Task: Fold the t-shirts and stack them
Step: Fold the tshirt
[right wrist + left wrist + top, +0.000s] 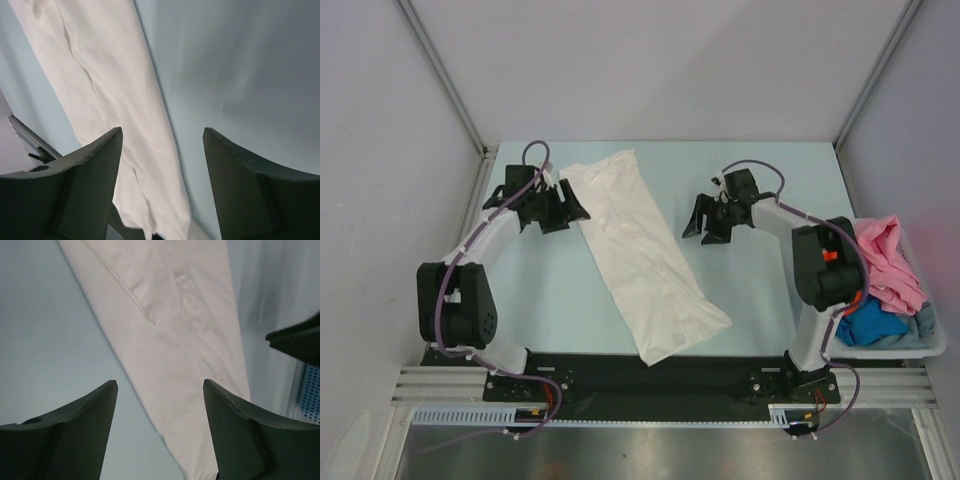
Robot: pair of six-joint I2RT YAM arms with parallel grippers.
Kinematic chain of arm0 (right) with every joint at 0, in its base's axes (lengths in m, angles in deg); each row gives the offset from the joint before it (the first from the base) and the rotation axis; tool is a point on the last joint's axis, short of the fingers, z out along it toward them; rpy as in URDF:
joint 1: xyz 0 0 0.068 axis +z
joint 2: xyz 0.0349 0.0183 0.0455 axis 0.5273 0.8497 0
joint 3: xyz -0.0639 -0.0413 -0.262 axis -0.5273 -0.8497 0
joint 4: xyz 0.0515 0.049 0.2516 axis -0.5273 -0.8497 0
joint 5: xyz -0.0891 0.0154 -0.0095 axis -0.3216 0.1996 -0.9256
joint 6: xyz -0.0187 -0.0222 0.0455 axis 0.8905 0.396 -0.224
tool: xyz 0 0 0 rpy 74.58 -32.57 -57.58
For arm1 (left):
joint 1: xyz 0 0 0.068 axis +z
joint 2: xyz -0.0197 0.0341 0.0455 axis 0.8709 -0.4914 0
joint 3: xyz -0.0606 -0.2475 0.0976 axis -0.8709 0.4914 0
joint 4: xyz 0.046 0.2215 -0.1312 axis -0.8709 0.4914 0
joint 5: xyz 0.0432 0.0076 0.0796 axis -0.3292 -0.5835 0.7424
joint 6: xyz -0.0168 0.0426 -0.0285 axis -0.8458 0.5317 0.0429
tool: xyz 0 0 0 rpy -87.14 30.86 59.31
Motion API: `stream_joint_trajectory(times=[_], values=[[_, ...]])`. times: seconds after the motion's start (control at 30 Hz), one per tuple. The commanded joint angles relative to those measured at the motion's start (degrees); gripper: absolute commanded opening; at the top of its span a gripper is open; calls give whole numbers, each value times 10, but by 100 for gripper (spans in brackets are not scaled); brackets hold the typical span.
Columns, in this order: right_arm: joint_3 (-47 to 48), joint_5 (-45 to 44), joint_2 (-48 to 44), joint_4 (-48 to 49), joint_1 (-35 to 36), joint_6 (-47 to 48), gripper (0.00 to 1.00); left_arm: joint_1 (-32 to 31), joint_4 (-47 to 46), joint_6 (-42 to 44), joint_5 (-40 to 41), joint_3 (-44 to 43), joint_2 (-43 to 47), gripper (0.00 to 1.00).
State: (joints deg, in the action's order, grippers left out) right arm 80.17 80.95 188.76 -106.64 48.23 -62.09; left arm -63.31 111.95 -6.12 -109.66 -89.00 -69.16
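Top view gives the whole layout: the white shirt [642,255] is a long narrow strip lying diagonally across the middle of the tabletop [550,290]. Its far end points left and its near end sits right at the near edge. The left claw [565,212] hangs just beside the strip's far left side, and the right claw [705,228] is on the other side, near it but apart. Both are spread wide with nothing in them.

Only that view shows the bin [935,330], off at the right edge. It has a pink shirt [888,262] heaped on top and a blue shirt [870,322] below it, with more cloth I can't sort out.

The wrist views add the close stuff. The left claw [159,382] looks down on the white shirt [180,340], where you can see a seam line and a few creases. One long edge runs diagonally between the fingers, with bare tabletop [45,330] on the left.

Through the right claw [162,132] the white shirt [100,100] fills the left part with a clean straight edge, and there's open tabletop [240,75] all the way right.

Roomwise there's plenty of bare surface near-left and far-right of the strip
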Motion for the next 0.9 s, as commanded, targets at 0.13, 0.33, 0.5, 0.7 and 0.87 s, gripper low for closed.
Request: stream_joint_trajectory(times=[0.13, 0.33, 0.5, 0.7, 0.87], values=[[179, 45, 164, 101, 13, 12, 71, 0, -14, -4, -39, 76, 110, 74], [311, 95, 291, 153, 21, -28, 64, -2, -3, -11, -50, 146, 170, 73], [466, 114, 394, 125, 31, -66, 53, -2, 8, -12, -50, 180, 214, 73], [562, 118, 479, 123, 39, -120, 48, -2, 3, -17, -67, 190, 233, 73], [596, 120, 513, 131, 41, -144, 41, -2, 10, -2, -72, 183, 227, 73]])
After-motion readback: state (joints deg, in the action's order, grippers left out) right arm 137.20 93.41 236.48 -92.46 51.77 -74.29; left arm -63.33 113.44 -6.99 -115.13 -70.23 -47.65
